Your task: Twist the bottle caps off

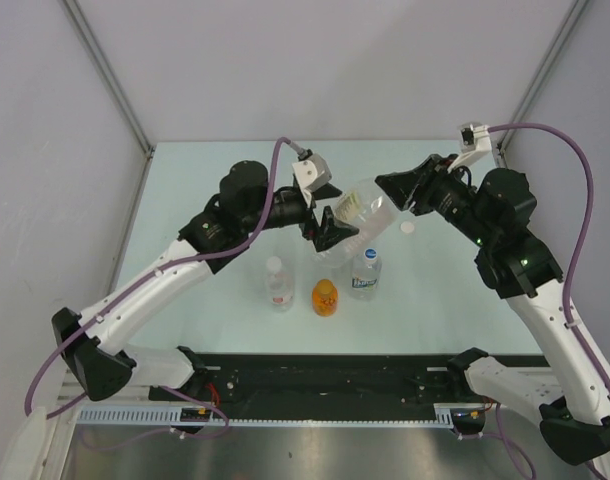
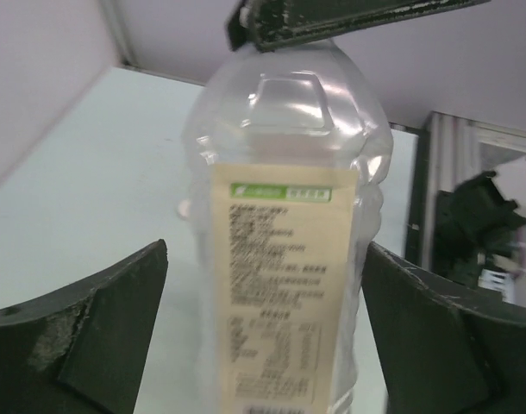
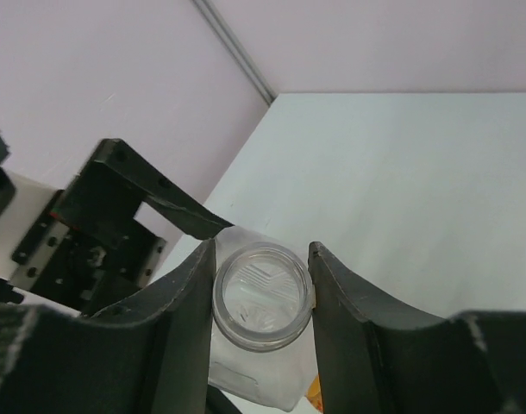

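Observation:
The large clear bottle hangs tilted above the table between both grippers. My left gripper is open around its lower body, and the cream label sits between the fingers. My right gripper is shut on the neck, with a finger against each side. The mouth is open, with no cap on it. A white cap lies on the table under the right gripper. The red-labelled bottle, the orange bottle and the blue-labelled bottle stand capped in a row.
The three small bottles stand close together just in front of the held bottle. White walls and metal posts enclose the table at the left, back and right. A black rail runs along the near edge.

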You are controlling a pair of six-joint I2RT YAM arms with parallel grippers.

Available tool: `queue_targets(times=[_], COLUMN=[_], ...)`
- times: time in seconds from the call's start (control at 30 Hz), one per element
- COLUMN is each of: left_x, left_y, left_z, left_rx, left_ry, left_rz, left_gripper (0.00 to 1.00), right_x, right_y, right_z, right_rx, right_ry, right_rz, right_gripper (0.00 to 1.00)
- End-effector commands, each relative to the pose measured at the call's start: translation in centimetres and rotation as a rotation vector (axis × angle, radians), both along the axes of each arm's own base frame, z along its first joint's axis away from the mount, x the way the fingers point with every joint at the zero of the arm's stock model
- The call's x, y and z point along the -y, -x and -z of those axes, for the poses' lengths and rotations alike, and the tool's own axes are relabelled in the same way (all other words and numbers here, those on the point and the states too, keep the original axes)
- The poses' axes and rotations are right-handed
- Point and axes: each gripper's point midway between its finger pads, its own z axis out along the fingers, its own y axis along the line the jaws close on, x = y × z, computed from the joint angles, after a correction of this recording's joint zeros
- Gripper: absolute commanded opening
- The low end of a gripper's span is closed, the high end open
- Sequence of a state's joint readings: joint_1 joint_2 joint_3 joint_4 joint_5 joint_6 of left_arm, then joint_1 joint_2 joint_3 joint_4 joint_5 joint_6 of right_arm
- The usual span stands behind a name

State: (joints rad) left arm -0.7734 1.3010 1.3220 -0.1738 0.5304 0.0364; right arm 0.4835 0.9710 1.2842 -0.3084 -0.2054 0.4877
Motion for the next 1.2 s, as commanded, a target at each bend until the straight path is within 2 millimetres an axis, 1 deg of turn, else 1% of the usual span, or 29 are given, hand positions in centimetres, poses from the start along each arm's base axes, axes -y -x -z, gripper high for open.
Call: queue_targets(times=[0.0, 0.07, 0.1, 0.13, 0.2, 0.23, 0.27, 0.3, 0.33, 0.37, 0.4, 0.43, 0.47, 0.5, 0.53, 0.57, 0.6, 0.63, 0.67, 0.7, 0.73, 0.77, 0.83, 0.87, 0.93, 0.97, 1.0, 1.03, 1.17], left_x=[-3.6, -4.7, -5.6, -6.2, -7.7, -9.2, -10.1, -11.1, -12.7, -13.3, -14.1, -15.1, -15.2, -15.5, -16.1, -15.8, -15.9, -16.4, -16.4, -16.5, -16.5, -16.7, -17.0, -17.2, -17.4, -17.5, -17.7, -17.8, -17.7], left_y=[-2.5, -3.0, -4.1, -4.5, -5.4, -6.4, -6.8, -6.7, -7.1, -7.0, -6.9, -6.1, -5.8, -5.5, -4.6, -4.3, -3.9, -3.5, -3.3, -3.1, -2.9, -2.7, -2.5, -2.3, -2.1, -2.2, -2.1, -2.1, -2.3], left_z=[-6.6, -7.1, -7.2, -7.3, -7.5, -7.5, -7.5, -8.0, -8.2, -8.0, -8.1, -8.9, -8.1, -7.9, -8.8, -7.6, -7.7, -7.6, -7.1, -6.9, -6.4, -5.8, -5.0, -4.1, -3.4, -2.3, -2.1, -1.8, -0.6], left_rx=[0.202, 0.217, 0.227, 0.228, 0.228, 0.226, 0.215, 0.214, 0.205, 0.171, 0.159, 0.167, 0.128, 0.122, 0.133, 0.120, 0.116, 0.111, 0.096, 0.093, 0.088, 0.079, 0.069, 0.058, 0.056, 0.053, 0.057, 0.058, 0.045], left_ry=[0.114, 0.113, 0.102, 0.097, 0.079, 0.069, 0.069, 0.085, 0.096, 0.121, 0.143, 0.177, 0.209, 0.222, 0.267, 0.255, 0.268, 0.277, 0.276, 0.275, 0.267, 0.265, 0.253, 0.245, 0.237, 0.217, 0.215, 0.211, 0.186], left_rz=[-0.239, -0.301, -0.380, -0.420, -0.514, -0.621, -0.672, -0.715, -0.805, -0.841, -0.873, -0.889, -0.894, -0.893, -0.883, -0.859, -0.853, -0.855, -0.849, -0.846, -0.845, -0.845, -0.847, -0.850, -0.856, -0.860, -0.863, -0.872, -0.877], left_gripper=[1.00, 1.00, 1.00, 1.00, 1.00, 1.00, 1.00, 1.00, 1.00, 1.00, 1.00, 1.00, 1.00, 1.00, 1.00, 0.99, 1.00, 0.99, 0.99, 0.98, 0.98, 0.98, 0.98, 0.98, 0.98, 0.98, 0.98, 0.98, 0.98], right_x=[3.2, 5.0, 5.8, 7.1, 8.7, 10.6, 11.5, 12.2, 13.4, 14.1, 14.7, 15.8, 16.3, 16.7, 17.6, 18.0, 18.3, 18.9, 19.0, 19.1, 19.3, 19.4, 20.3, 20.6, 21.1, 21.3, 21.5, 21.6, 22.0], right_y=[-0.4, -1.2, -1.3, -1.9, -3.2, -4.0, -4.7, -5.3, -7.2, -7.9, -8.8, -10.2, -11.0, -11.8, -13.2, -13.9, -14.6, -16.1, -16.9, -17.8, -18.4, -19.6, -20.6, -21.5, -22.2, -22.5, -23.1, -23.6, -24.5], right_z=[-3.8, -5.0, -5.8, -6.5, -6.9, -7.2, -7.2, -7.0, -5.4, -5.3, -4.5, -3.2, -2.4, -1.6, -0.3, 0.6, 1.3, 2.9, 4.6, 4.5, 5.1, 6.8, 7.4, 8.9, 9.7, 10.1, 11.3, 10.9, 13.5], right_rx=[0.093, 0.127, 0.147, 0.170, 0.178, 0.188, 0.181, 0.173, 0.127, 0.133, 0.117, 0.084, 0.066, 0.048, 0.017, -0.002, -0.015, -0.042, -0.069, -0.037, -0.039, -0.059, -0.046, -0.067, -0.084, -0.092, -0.112, -0.091, -0.132], right_ry=[-0.058, -0.081, -0.092, -0.100, -0.090, -0.064, -0.038, -0.008, 0.053, 0.107, 0.142, 0.189, 0.212, 0.223, 0.244, 0.252, 0.257, 0.260, 0.250, 0.226, 0.246, 0.292, 0.351, 0.383, 0.399, 0.407, 0.431, 0.431, 0.496], right_rz=[0.131, 0.227, 0.267, 0.343, 0.440, 0.548, 0.607, 0.659, 0.759, 0.804, 0.843, 0.910, 0.935, 0.954, 0.993, 1.011, 1.027, 1.043, 1.037, 1.043, 1.063, 1.074, 1.120, 1.130, 1.142, 1.143, 1.145, 1.155, 1.175], right_gripper=[0.00, 0.00, 0.00, 0.00, 0.00, 0.00, 0.00, 0.00, 0.00, 0.00, 0.00, 0.00, 0.00, 0.00, 0.00, 0.00, 0.00, 0.00, 0.00, 0.00, 0.00, 0.00, 0.00, 0.00, 0.00, 0.00, 0.00, 0.00, 0.00])
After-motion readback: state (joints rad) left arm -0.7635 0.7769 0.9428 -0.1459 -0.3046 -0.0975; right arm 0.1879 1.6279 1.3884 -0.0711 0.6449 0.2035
